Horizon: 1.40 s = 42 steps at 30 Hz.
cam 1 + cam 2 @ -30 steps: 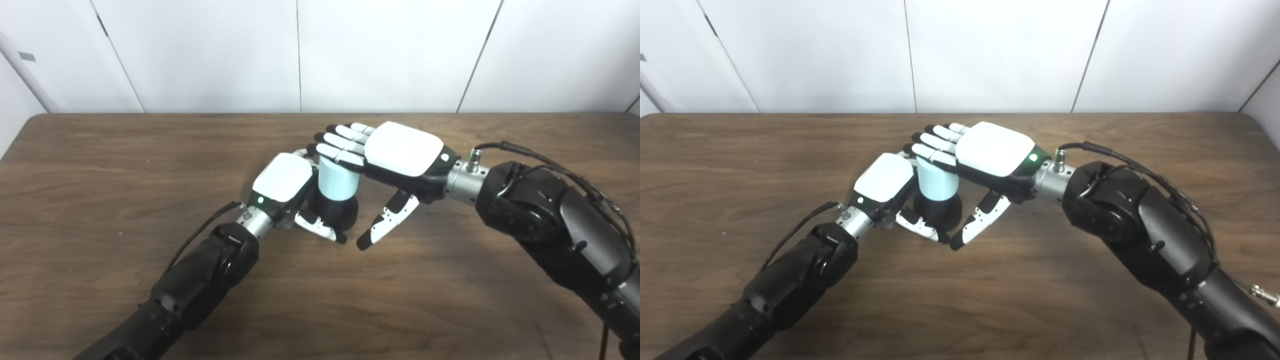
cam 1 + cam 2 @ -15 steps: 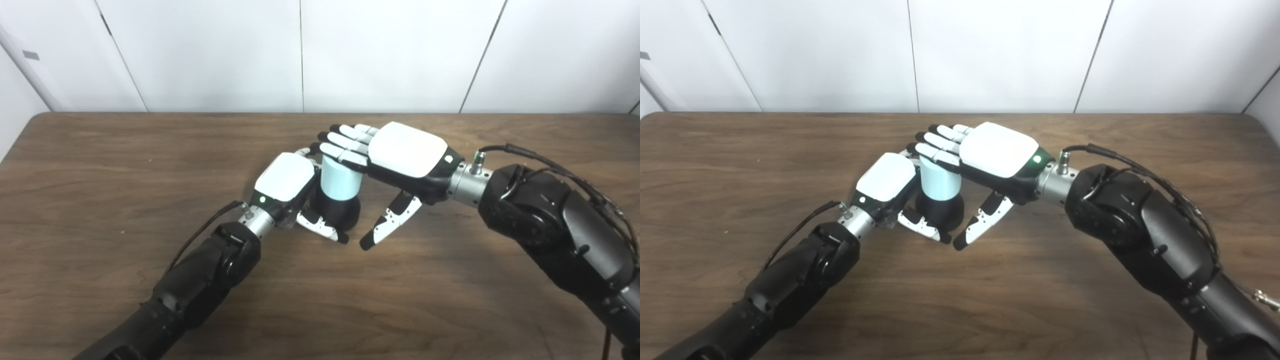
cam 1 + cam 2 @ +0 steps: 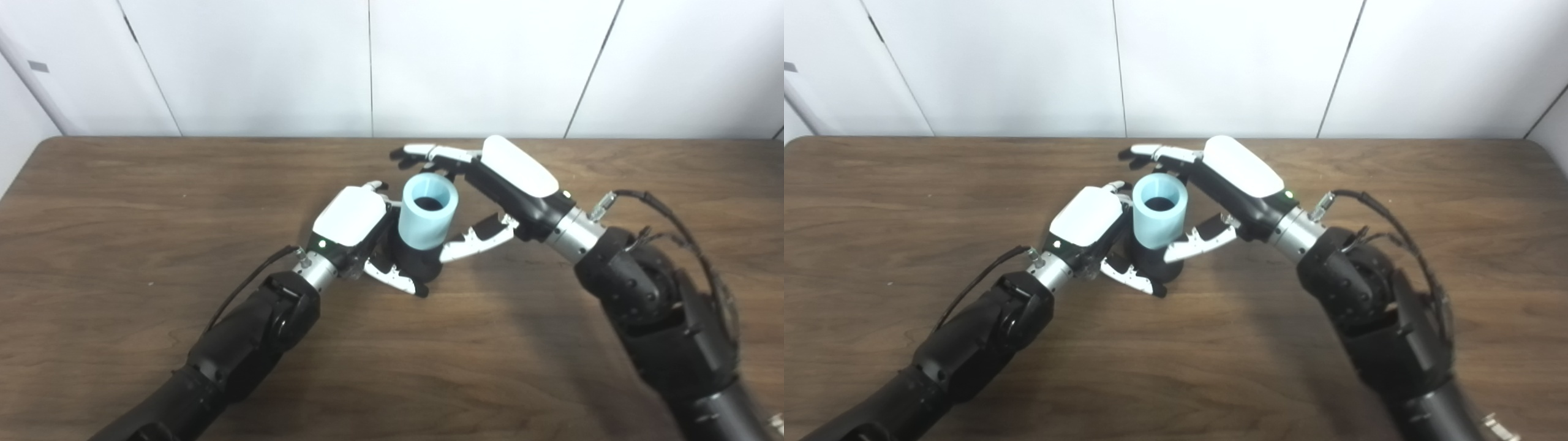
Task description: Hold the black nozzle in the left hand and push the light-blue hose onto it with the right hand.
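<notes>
centre frame, the left hand (image 3: pixel 349 217) is clenched round the black nozzle (image 3: pixel 416 262) on the surface (image 3: pixel 122 245). the light-blue hose (image 3: pixel 427 211) sits atop, tilted; right hand (image 3: pixel 508 184) closing round it. the hose may be only part-seated and could tip off.

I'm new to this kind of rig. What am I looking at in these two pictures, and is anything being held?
Both pictures come from two cameras side by side on a humanoid robot's head, so they show one scene from slightly different spots. Its two black arms reach in from the bottom over a brown wooden table. The left robot hand is closed around a black nozzle standing upright. A light-blue hose, a short open tube, sits on top of the nozzle. The right robot hand is closing around the hose, fingers stretched behind it and thumb in front.
</notes>
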Each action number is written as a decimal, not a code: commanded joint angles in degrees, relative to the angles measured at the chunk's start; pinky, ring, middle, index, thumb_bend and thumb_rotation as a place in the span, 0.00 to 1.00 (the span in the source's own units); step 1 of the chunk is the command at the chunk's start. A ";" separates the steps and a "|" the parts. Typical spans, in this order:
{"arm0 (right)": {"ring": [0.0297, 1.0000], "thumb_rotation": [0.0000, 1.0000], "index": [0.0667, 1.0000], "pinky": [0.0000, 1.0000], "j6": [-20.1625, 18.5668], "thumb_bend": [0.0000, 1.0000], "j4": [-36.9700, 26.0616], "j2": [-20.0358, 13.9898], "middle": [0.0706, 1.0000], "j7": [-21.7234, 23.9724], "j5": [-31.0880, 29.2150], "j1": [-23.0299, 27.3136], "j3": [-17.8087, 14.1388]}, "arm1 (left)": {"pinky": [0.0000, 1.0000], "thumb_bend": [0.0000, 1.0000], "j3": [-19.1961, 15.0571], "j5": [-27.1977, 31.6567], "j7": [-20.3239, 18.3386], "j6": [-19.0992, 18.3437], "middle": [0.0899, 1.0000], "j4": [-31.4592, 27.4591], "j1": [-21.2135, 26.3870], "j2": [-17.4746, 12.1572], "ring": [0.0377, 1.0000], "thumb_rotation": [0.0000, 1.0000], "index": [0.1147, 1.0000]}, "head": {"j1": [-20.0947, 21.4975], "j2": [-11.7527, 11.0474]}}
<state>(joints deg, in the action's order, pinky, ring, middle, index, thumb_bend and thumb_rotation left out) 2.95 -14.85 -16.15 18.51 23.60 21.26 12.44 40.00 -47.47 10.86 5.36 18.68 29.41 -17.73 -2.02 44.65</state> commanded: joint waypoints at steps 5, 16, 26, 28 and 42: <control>0.68 0.45 0.94 0.50 -3.96 0.51 -2.38 5.83 0.82 -7.44 -4.34 2.48 -8.53 | 0.86 0.52 5.08 -1.00 -12.58 0.01 0.46 5.35 -4.47 0.67 0.58 0.00 0.40 | 0.01 -0.09; 0.70 0.70 0.97 0.59 -6.88 0.62 2.97 6.90 0.86 -9.55 -9.96 2.19 -14.91 | 0.86 0.52 5.07 -0.78 -12.92 -0.16 0.45 5.58 -4.54 0.82 0.58 0.00 0.40 | -0.14 -0.08; 0.54 0.17 0.66 0.44 -17.28 0.56 0.18 5.76 0.66 -8.20 -7.40 1.80 -13.66 | 0.86 0.52 4.82 -0.79 -11.90 0.45 0.45 6.19 -4.47 0.65 0.58 0.00 0.41 | -0.16 -0.40; 0.47 0.03 0.60 0.36 -16.78 0.58 1.25 4.30 0.56 -7.85 -4.72 0.98 -11.72 | 0.86 0.52 4.72 -0.66 -11.95 0.40 0.46 6.07 -4.49 0.63 0.59 0.00 0.40 | -0.16 -0.40; 0.47 0.00 0.47 0.38 -16.51 0.53 6.20 5.26 0.44 -10.18 -5.30 -5.99 -10.19 | 0.86 0.52 2.78 1.01 -11.49 -0.21 0.46 6.07 -4.47 0.55 0.57 0.00 0.40 | -1.23 -1.23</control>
<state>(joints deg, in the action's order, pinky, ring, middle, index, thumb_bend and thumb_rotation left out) -14.43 -6.41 -11.85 10.69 20.16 12.47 3.84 39.30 -46.94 10.86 5.38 19.26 29.42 -17.48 -3.16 43.42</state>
